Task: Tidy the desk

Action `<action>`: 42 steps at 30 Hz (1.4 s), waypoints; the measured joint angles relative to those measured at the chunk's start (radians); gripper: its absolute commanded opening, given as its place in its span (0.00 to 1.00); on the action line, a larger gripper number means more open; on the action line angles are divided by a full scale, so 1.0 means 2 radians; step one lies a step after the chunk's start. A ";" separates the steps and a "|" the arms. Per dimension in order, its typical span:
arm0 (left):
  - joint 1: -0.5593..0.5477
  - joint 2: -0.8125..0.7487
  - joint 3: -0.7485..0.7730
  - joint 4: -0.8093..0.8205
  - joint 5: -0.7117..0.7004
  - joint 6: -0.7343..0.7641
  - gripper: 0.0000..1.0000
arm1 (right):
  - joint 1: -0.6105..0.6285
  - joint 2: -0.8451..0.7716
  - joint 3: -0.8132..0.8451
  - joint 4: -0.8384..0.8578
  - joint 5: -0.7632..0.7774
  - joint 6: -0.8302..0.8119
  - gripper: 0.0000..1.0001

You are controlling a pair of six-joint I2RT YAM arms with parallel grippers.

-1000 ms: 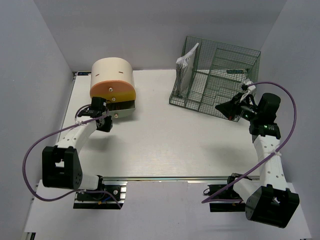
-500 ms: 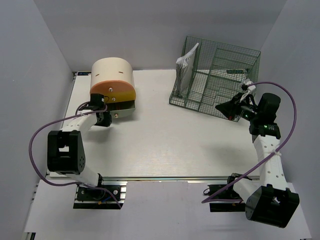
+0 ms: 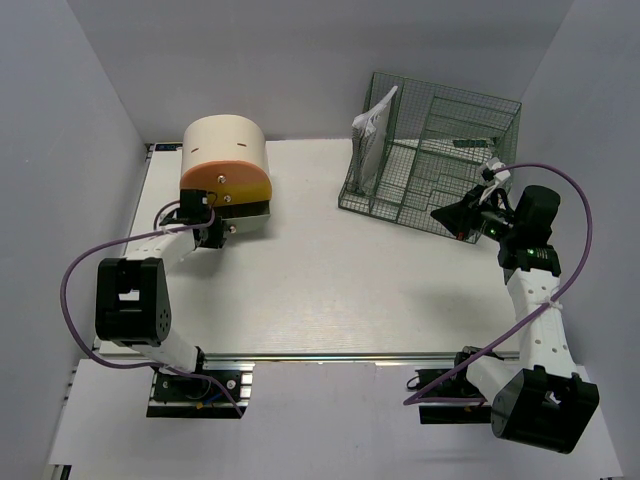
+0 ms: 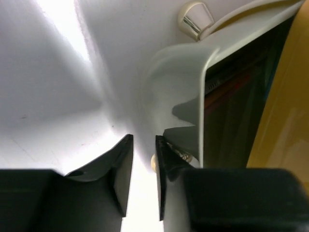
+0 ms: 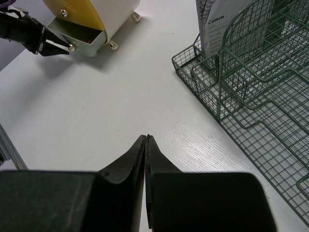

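Left gripper (image 4: 143, 150) is seen with its jaws parted narrowly at the knob (image 5: 71, 47) of a drawer (image 3: 250, 212) that stands slightly out of the round drawer box (image 3: 225, 160); no firm hold is shown. The right gripper (image 5: 146, 140) is pressed shut on nothing, above the table (image 3: 330, 280) beside the green wire rack (image 3: 430, 150). The table lies under everything. It is judged stiff, fixed and smooth, so it is not to be grasped; things can likely be slid across it, the drawer best taken by its knob. Grey walls are set close on three sides, so little room is left for wide swings.
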State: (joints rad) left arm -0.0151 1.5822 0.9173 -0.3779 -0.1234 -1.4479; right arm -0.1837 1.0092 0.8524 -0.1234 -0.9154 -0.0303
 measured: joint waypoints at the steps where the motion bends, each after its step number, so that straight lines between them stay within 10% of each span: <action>1: 0.000 0.000 -0.002 0.004 0.001 0.000 0.38 | 0.000 0.000 0.000 0.000 0.000 0.000 0.05; 32: 0.000 0.025 -0.040 0.178 0.041 -0.002 0.66 | 0.000 0.000 0.000 0.000 0.008 -0.004 0.06; 42: 0.002 0.026 -0.043 0.194 0.045 -0.006 0.42 | 0.000 0.000 0.000 0.000 0.010 -0.006 0.05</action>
State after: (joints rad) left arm -0.0120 1.6341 0.8310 0.0097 -0.0334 -1.4609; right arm -0.1841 1.0100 0.8524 -0.1238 -0.8959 -0.0425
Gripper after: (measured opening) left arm 0.482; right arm 0.055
